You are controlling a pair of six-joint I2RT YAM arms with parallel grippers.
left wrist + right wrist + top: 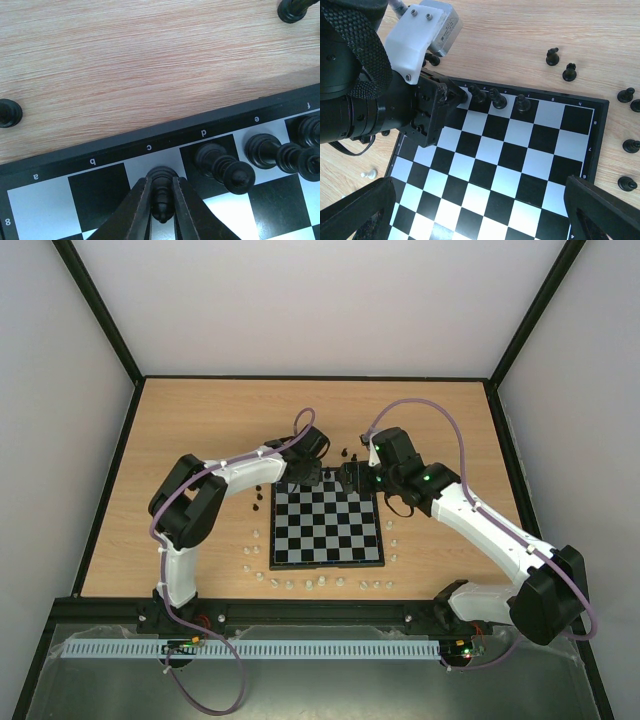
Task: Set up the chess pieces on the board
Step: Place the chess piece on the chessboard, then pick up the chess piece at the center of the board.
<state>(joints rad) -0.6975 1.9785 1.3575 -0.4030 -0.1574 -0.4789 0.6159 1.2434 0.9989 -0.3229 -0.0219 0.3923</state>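
Note:
The board (pixel 330 525) lies in the middle of the table. My left gripper (pixel 162 202) is at its far edge, shut on a black chess piece (pixel 162 192) whose base is at the light c8 square. Three black pieces stand in the far row beside it, on d (pixel 220 162), e (pixel 272 152) and f (pixel 310 130). My right gripper (pixel 485 210) hangs wide open and empty above the board (pixel 520 165), near its far right part (pixel 352 478). Loose black pieces lie on the wood beyond the board (pixel 551 56) (pixel 569 72) and to its right (pixel 631 145).
Small white pieces stand in a row along the board's left side (pixel 255 535) and front edge (pixel 320 583); one shows in the right wrist view (pixel 368 174). More black pieces lie left of the board (pixel 258 500) and behind it (pixel 345 453). The left arm's wrist (pixel 365 100) overhangs the board's far left corner.

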